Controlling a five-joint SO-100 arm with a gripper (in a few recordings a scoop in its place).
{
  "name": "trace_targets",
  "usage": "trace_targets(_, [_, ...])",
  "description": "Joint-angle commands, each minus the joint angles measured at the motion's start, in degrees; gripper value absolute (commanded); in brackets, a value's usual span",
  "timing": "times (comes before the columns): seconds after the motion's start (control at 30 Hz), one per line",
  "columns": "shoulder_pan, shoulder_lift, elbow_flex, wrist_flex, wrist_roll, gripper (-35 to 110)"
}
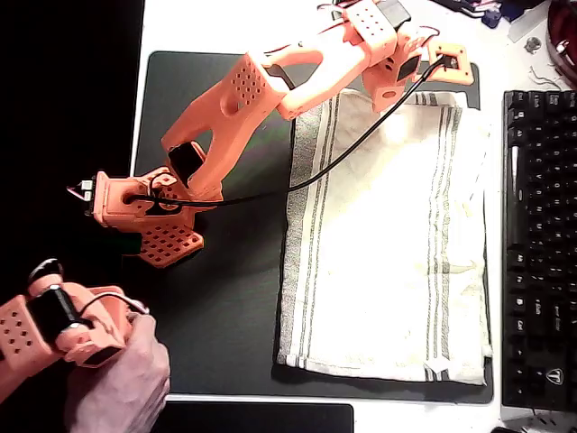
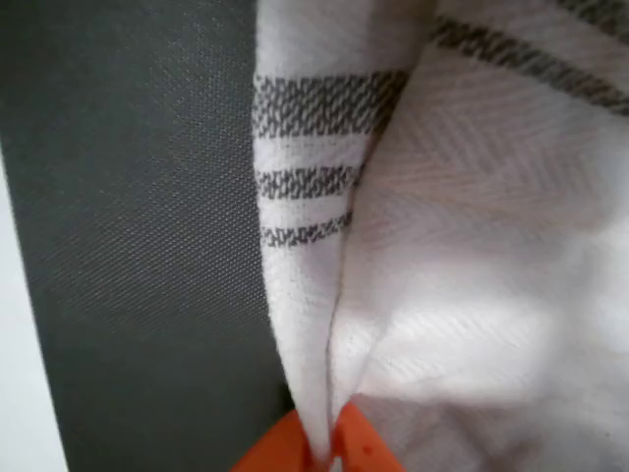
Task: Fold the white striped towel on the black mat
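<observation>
Here we see the orange plastic claw (image 2: 319, 442) pinched together on a fold of the off-white cloth towel with thin grey-green stripes (image 2: 472, 295); in the wrist view its two tips meet at the bottom edge with a ridge of fabric caught between them. In the overhead view the claw (image 1: 424, 65) sits at the towel's (image 1: 388, 234) far top edge, near the middle of that edge, so nearly all the cloth lies below it in that picture. The towel's long axis runs top to bottom there, with stripe groups along its left and right sides. It rests flat on the large matte black rectangular mat (image 1: 225, 289), toward the mat's right half, its right edge close to a black keyboard (image 1: 539, 244) on the white surface (image 1: 180, 23). We judge the fold calls for carrying the gripped edge down toward the near edge. The arm hides part of the top edge, and we cannot tell how much cloth is caught.
</observation>
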Motion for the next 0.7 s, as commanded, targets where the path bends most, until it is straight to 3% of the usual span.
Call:
trace_targets(0.0, [-1.8, 7.6, 2.3, -0.6, -0.9, 0])
trace_targets(0.67, [1.1, 29.4, 16.8, -1.1, -3.0, 0])
